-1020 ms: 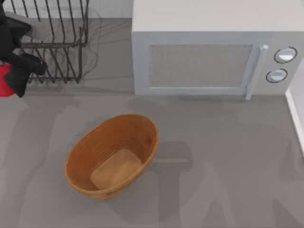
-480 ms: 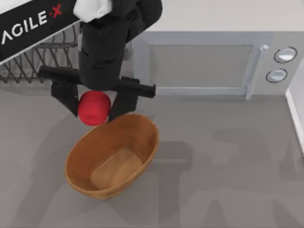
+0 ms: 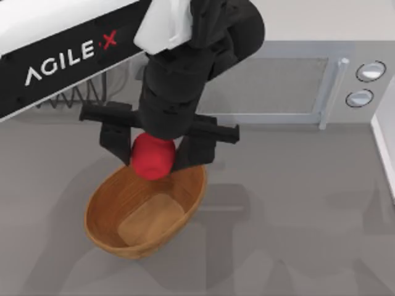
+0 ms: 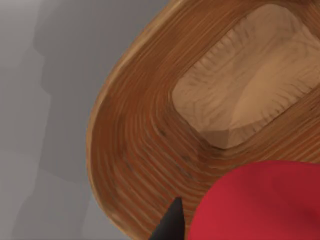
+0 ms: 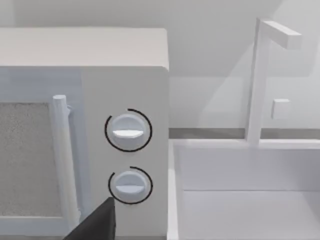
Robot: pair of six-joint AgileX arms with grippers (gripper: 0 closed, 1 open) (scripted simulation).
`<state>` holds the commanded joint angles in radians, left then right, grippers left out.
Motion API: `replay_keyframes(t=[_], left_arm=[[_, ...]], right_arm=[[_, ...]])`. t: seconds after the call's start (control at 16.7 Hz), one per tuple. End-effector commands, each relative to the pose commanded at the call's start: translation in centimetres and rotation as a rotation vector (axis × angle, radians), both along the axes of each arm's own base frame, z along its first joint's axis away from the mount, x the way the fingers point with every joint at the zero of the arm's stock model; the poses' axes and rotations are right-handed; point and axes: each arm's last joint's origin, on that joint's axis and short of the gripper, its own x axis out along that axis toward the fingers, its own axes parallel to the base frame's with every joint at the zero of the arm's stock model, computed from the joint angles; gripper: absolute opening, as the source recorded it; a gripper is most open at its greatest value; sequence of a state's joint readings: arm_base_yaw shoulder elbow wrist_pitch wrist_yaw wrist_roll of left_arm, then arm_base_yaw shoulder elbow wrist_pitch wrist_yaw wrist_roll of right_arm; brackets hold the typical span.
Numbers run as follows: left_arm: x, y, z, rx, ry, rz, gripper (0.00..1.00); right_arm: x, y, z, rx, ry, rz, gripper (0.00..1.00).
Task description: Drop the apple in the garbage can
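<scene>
While the left tool [image 3: 155, 150] hangs clamped on the apple [image 3: 152, 156] above the garbage can's [image 3: 102, 194] upper rim, the can's flat bottom lies below and toward the counter's near edge, its long axis running diagonally under the tool.

One apple [image 3: 152, 157], one garbage can [image 3: 105, 203], one microwave [image 3: 290, 80], two knobs [image 3: 371, 71].

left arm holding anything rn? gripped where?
Yes: the left gripper holds the apple, jaws clamped on its two opposite sides, above the far rim of the garbage can. Nothing is held by the right gripper.
</scene>
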<state>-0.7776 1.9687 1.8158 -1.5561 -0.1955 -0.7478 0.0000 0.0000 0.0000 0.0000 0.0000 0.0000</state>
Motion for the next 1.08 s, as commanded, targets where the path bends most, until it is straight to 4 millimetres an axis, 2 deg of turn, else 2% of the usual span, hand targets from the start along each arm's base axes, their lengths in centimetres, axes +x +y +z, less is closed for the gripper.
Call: replay_keyframes(t=[0.18, 0.3, 0.66, 0.96, 1.08], left_arm=[[0.2, 0.1, -0.2, 0.001, 0.004, 0.002, 0.00], [0.3, 0.2, -1.0, -0.001, 0.002, 0.004, 0.00], [0.2, 1.2, -6.3, 0.001, 0.003, 0.000, 0.00], [0.2, 1.4, -6.9, 0.000, 0.000, 0.000, 0.00], [0.2, 1.4, -6.9, 0.000, 0.000, 0.000, 0.15]], right_arm=[[0.0, 0.0, 0.0, 0.000, 0.000, 0.000, 1.00], [0.0, 0.0, 0.0, 0.000, 0.000, 0.000, 1.00], [0.0, 0.0, 0.0, 0.000, 0.000, 0.000, 1.00], [0.0, 0.0, 0.0, 0.000, 0.000, 0.000, 1.00], [0.0, 0.0, 0.0, 0.000, 0.000, 0.000, 1.00]])
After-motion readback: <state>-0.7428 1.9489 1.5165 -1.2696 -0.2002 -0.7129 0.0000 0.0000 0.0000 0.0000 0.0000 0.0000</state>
